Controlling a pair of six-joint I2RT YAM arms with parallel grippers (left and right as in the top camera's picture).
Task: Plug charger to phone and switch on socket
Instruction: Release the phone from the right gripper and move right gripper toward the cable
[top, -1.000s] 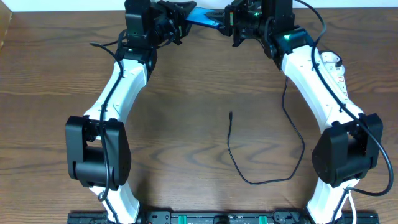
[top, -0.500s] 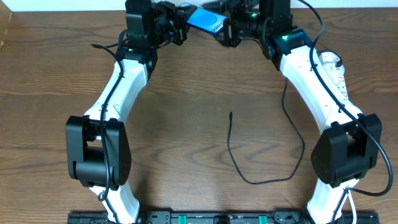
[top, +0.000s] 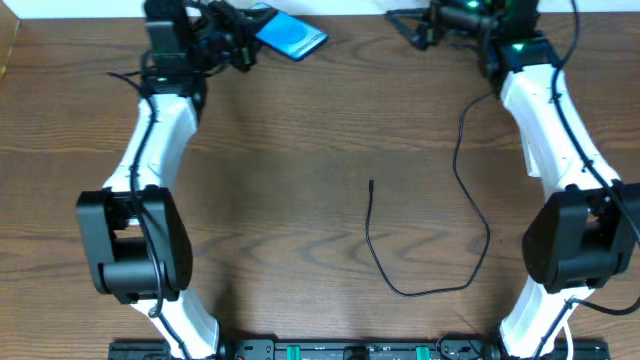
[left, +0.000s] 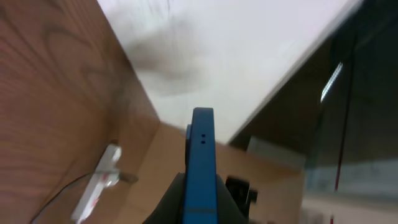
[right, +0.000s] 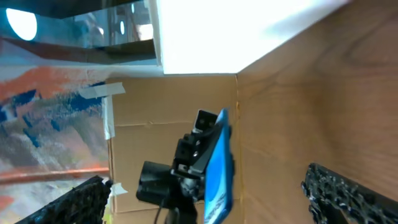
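Between the fingers of the left gripper (top: 248, 32), the phone (top: 292, 33) is clamped at its near end, edge-on. Right gripper (top: 408, 28), facing it and apart: fingers spread wide, empty. Charger (top: 369, 215): loose, well apart from both grippers.

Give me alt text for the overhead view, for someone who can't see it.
The left gripper holds the blue phone at the table's far edge; the right gripper is open and empty. The black charger cable lies loose mid-table.
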